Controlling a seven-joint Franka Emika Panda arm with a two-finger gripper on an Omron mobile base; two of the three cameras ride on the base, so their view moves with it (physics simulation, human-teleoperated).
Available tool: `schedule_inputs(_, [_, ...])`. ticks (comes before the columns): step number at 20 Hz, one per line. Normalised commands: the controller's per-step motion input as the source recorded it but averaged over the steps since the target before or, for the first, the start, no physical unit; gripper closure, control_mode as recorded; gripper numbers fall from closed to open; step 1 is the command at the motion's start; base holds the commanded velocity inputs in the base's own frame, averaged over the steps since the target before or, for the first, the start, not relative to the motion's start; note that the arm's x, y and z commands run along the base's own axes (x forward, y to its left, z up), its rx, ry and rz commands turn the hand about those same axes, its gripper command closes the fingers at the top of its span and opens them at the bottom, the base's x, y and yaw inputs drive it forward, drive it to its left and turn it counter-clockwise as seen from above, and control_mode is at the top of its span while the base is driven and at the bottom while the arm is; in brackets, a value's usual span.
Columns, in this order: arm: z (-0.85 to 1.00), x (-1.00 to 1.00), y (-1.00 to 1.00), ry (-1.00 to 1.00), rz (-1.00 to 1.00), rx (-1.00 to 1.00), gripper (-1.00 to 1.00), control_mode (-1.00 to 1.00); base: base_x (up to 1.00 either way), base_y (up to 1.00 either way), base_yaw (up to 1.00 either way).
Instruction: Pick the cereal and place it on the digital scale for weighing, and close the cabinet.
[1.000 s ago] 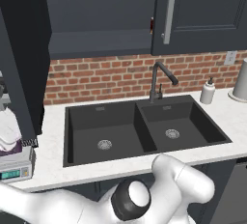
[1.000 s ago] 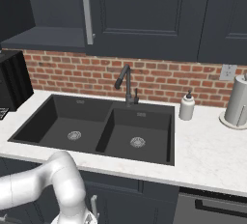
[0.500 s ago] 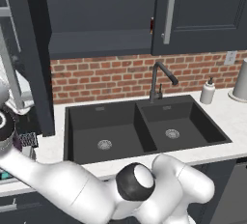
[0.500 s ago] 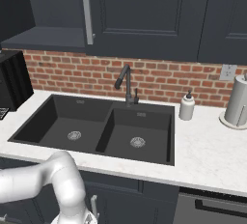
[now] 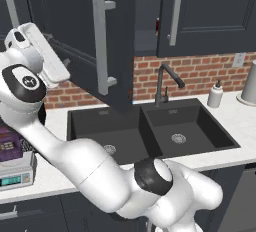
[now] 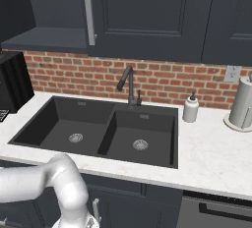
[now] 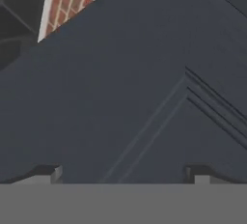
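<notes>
since the earlier frame the cabinet (image 5: 112, 41) door had swung partway round over the sink (image 5: 150, 131), and the arm had risen from low at the left to stand with its hand high in front of that door. the gripper (image 7: 123, 172) had its fingers spread wide apart, clamped on nothing, their tips right up against the door's flat panel face (the moulded frame lines ran just ahead of them).

the cereal (image 5: 10, 145) already sat on the digital scale (image 5: 17, 172), well below and to the left of the fingers, so the weighing part looked done and closing the cabinet was the step in hand. by my judgement the next move called for a steady push with the fingers against the panel, following the door's arc until it met the frame.

around stood the faucet (image 5: 165, 83), a soap bottle (image 5: 215, 95) and a paper towel roll (image 6: 242, 103), all well away from the fingers. nothing seemed to block the door's path, though the long silver handle (image 5: 101, 43) jutted out on its outer face.
</notes>
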Motion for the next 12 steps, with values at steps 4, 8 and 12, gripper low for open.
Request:
schedule_inputs(4, [0.17, 0.73, -1.00, 0.07, 0.00, 0.12, -1.00, -1.00, 0.00, 0.00, 0.00])
schedule_inputs(8, [0.12, 0.92, -1.00, 0.12, 0.00, 0.13, -1.00, -1.00, 0.00, 0.00, 0.00])
schedule_inputs(12, [0.10, 0.87, -1.00, 0.07, 0.00, 0.14, -1.00, -1.00, 0.00, 0.00, 0.00])
